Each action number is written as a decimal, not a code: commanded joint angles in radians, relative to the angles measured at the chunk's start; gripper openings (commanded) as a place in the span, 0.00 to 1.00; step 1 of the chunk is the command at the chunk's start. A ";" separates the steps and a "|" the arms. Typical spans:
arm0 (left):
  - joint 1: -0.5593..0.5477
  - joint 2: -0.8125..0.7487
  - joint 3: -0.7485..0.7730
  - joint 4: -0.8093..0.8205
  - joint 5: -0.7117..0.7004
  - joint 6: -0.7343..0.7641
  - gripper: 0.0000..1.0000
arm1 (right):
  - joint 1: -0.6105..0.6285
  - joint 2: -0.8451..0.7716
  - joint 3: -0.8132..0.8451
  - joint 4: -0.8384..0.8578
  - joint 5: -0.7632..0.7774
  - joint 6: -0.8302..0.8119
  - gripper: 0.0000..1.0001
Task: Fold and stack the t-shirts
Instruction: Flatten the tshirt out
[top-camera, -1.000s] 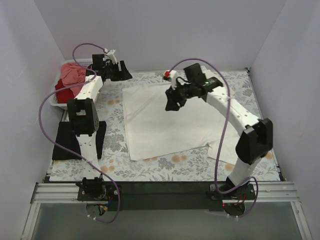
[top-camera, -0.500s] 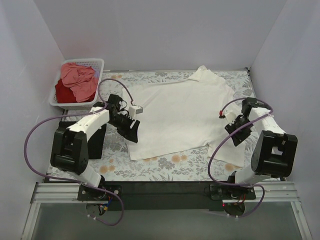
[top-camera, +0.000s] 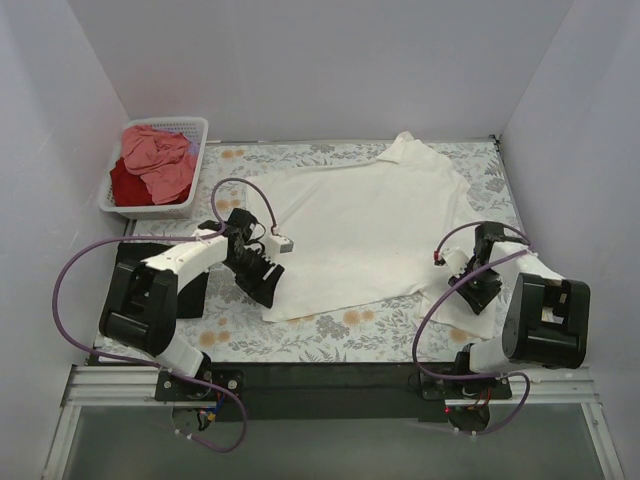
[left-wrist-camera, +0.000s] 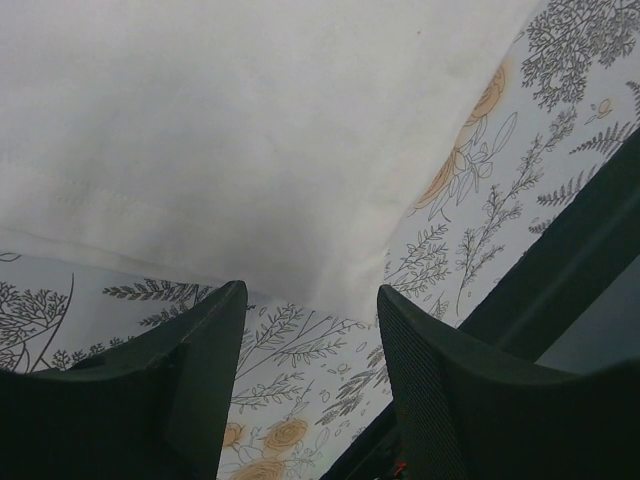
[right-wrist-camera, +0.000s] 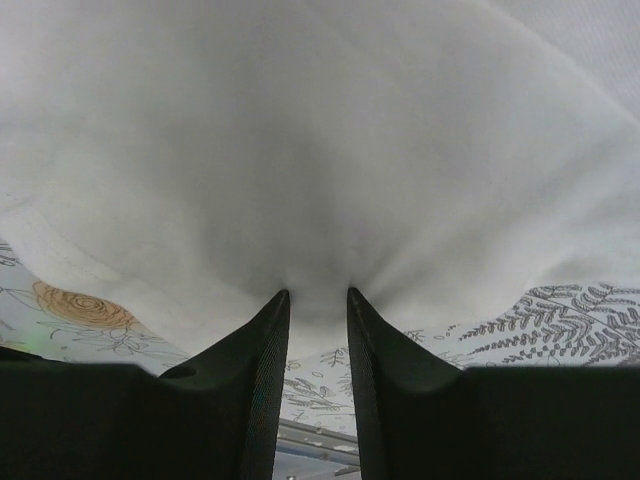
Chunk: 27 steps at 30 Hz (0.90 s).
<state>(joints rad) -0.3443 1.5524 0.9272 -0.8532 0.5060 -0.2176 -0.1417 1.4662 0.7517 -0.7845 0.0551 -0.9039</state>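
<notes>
1. While the right fingers (right-wrist-camera: 262, 390) stand slightly apart over the cream shirt (top-camera: 360, 225) at its near right edge, the left fingers (left-wrist-camera: 205, 370) stand apart, straddling its near left corner without gripping it.
2. That shirt lies spread across the middle of the table (top-camera: 330, 338), not yet folded.
3. A black shirt (top-camera: 196, 290) lies at the near left, seemingly folded already.
4. The pink shirt (top-camera: 155, 150) and dark red shirt (top-camera: 125, 185) sit crumpled in the basket (top-camera: 195, 125) at the far left, so most of the work remains.
</notes>
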 joint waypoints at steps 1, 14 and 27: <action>-0.030 -0.037 -0.037 0.020 -0.046 -0.005 0.54 | -0.013 -0.010 -0.143 0.047 0.092 -0.061 0.36; -0.065 -0.029 0.022 -0.093 -0.057 0.037 0.51 | -0.013 -0.186 0.142 -0.225 -0.196 -0.107 0.39; -0.065 0.084 0.110 -0.004 -0.037 -0.051 0.51 | -0.013 0.111 0.238 -0.130 -0.176 -0.061 0.36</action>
<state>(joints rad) -0.4080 1.6081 1.0595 -0.8963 0.4534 -0.2401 -0.1505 1.5749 0.9997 -0.9127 -0.1150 -0.9493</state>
